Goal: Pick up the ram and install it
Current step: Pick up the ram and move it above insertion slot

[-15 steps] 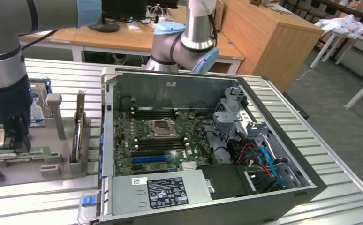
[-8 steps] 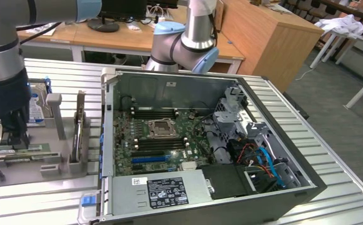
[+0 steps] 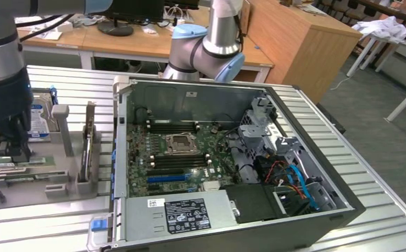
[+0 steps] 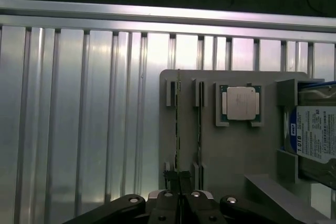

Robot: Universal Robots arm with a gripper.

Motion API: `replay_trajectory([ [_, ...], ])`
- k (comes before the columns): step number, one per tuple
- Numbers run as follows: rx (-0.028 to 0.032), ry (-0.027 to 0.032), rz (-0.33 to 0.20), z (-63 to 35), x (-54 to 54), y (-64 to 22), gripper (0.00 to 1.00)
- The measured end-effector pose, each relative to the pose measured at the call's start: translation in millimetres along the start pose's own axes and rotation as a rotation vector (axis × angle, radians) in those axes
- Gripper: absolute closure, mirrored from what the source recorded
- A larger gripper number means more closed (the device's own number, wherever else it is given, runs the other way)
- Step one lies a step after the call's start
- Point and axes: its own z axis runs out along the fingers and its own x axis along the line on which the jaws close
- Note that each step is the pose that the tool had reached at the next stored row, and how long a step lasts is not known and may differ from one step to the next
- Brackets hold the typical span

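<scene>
Gripper [image 4: 180, 190] fingers [image 4: 168, 196] pinch narrowly on 1 green ram [image 4: 178, 124] held edge-up above the grey holder [image 4: 236, 150], at the exterior view's left beside the open computer case [image 3: 301, 231].

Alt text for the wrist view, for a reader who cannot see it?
The gripper is shut on the end of a ram held on edge above a grey holder. A second stick stands beside it, then a processor and a hard drive; the holder sits on a ribbed metal table.

arm [image 3: 221, 29]: silver tubes, blue caps | gripper [image 4: 180, 195]: seemingly black, silver screws
</scene>
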Motion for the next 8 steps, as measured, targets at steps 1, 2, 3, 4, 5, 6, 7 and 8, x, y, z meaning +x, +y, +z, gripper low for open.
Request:
replay_trajectory([
  [1,-0.0001,0.0,0.0,-1.8,0.0,0.0,0.88],
  [2,-0.0001,0.0001,0.0,-3.6,-0.1,0.0,0.88],
  [3,0.0,0.0,0.0,-5.3,-0.1,0.1,0.88],
  [4,-0.0001,0.0,0.0,-7.1,-0.2,0.1,0.88],
  [5,0.0,0.0,0.0,-9.0,-0.2,0.1,0.88],
  [6,-0.0001,0.0001,0.0,-10.8,-0.2,0.1,0.88],
  [7,-0.0001,0.0,0.0,-12.6,-0.3,0.1,0.88],
  [8,0.0,0.0,0.0,-14.4,-0.4,0.1,0.88],
])
